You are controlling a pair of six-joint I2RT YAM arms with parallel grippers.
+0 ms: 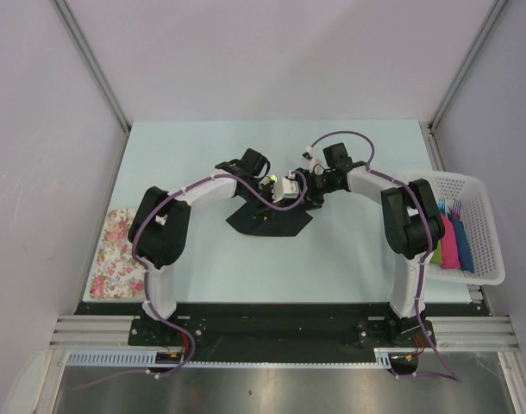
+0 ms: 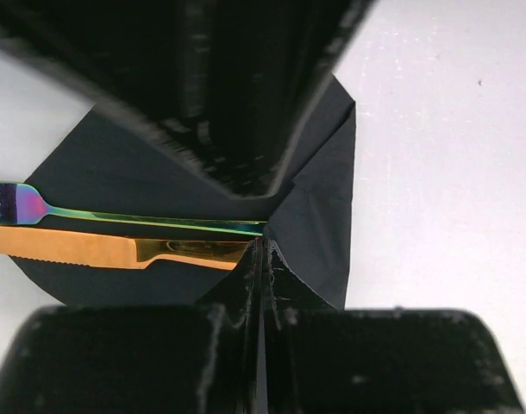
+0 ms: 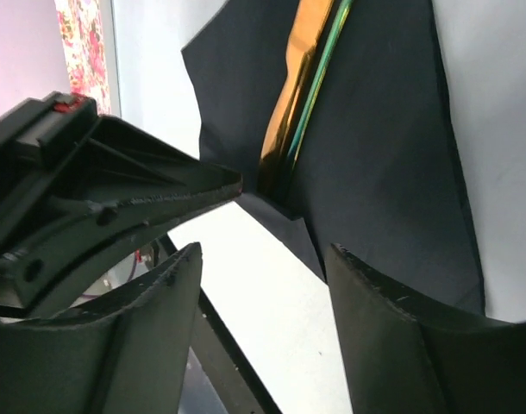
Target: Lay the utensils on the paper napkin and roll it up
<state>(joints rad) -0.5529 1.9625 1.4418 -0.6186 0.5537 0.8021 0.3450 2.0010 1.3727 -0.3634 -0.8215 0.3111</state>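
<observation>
the left gripper (image 2: 259, 259) pinches a corner of the paper napkin (image 2: 319, 216), folding it over the utensils (image 2: 90, 248) already laid on it. the right gripper (image 3: 263, 252) hangs spread; the rolling looks barely started.

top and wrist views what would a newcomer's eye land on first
Mid-table, a black paper napkin carries a golden knife and an iridescent fork side by side. At the right edge, a white basket holds green, pink and blue bundles; a floral cloth lies far left.
</observation>
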